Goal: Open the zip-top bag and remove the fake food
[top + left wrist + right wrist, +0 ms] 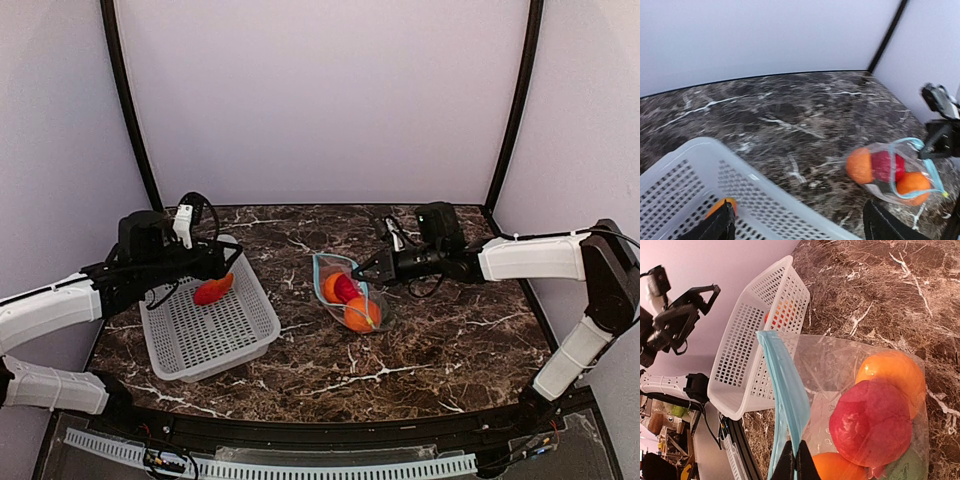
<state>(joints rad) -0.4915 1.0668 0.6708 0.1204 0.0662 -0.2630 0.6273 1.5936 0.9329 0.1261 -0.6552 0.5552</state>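
Your right gripper [796, 461] pinched shut on teal strip [787, 390] of crinkly clear zip-top bag [840, 360], round glossy fake food [872, 422] inside, left gripper [222, 268] spread wide over perforated basket [200, 345] at bag's 9 o'clock, red-orange piece [213, 290] within.

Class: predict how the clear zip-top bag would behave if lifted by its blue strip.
The zip-top bag is thin crinkled film, so it would probably sag. Its orange and red ball look round, so they would likely roll to the lowest corner. The right gripper pinches only the zip strip; that might slip.
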